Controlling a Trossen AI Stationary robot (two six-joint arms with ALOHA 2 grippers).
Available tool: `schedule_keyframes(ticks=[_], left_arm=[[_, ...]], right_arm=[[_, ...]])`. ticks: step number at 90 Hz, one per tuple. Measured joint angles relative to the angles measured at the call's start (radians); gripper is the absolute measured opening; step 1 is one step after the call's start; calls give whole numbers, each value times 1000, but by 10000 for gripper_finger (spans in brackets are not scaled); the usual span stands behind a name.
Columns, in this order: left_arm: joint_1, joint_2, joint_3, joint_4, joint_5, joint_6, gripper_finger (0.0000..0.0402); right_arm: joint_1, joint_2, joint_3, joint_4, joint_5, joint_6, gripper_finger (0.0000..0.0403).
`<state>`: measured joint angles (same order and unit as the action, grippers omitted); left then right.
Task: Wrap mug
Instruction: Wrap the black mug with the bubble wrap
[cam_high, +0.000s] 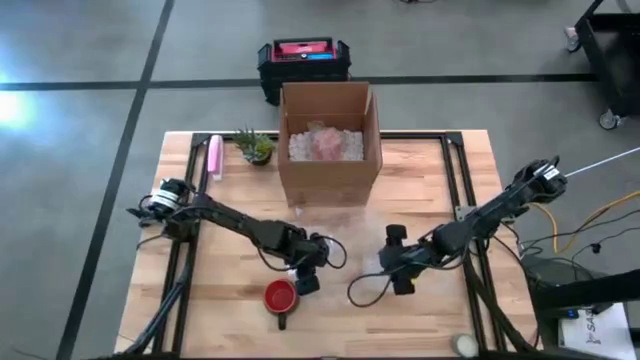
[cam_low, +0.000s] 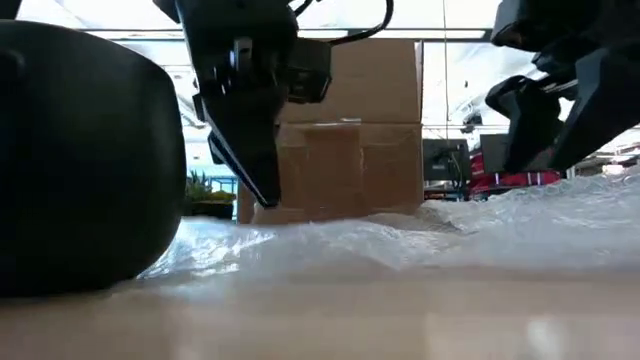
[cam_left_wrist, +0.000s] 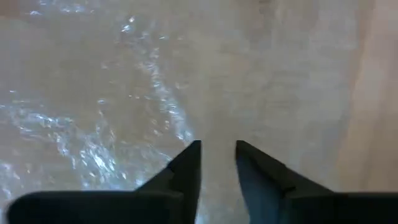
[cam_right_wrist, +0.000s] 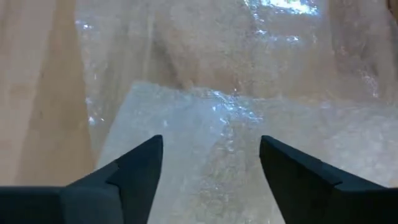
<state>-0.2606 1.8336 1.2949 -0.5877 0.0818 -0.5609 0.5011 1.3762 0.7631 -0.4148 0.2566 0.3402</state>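
1. High view: red mug sits near the front edge of the tabletop, left of centre, handle pointing to the front edge. Clear bubble wrap sheet lies mid-tabletop, in front of the cardboard box at the back edge. Left gripper is just beside the mug; right gripper is low over the sheet's right part.
2. Low view: mug fills the left foreground as a dark bulk; crinkled wrap spreads across; both grippers hang over it.
3. Left wrist view: fingers parted narrowly, holding nothing, wrap under them.
4. Right wrist view: fingers spread wide, empty, above a folded wrap edge.
5. Handling, judged: mug rigid, fairly heavy, glazed so slippery, breakable; take it by the rim or handle. Wrap light, floppy, slick; pinch an edge or corner.
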Motion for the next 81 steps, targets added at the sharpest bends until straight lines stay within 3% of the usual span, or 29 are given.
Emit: schedule_keyframes(ticks=[9, 32, 48, 69, 81], left_arm=[[3, -43, 0, 2, 12, -39, 159], [-22, -62, 0, 99, -208, -23, 216], [-27, 49, -2, 229, -221, -17, 204], [-28, 133, -2, 229, -204, -28, 161], [-31, 143, -2, 240, -204, -29, 138]], right_arm=[[0, 0, 0, 0, -1, -18, 271], [-23, 0, 0, 5, -1, -34, 275], [-22, 15, 0, 13, -1, 0, 258], [-21, 14, 0, 0, -3, 15, 236], [-21, -5, 2, 7, -67, 61, 227]])
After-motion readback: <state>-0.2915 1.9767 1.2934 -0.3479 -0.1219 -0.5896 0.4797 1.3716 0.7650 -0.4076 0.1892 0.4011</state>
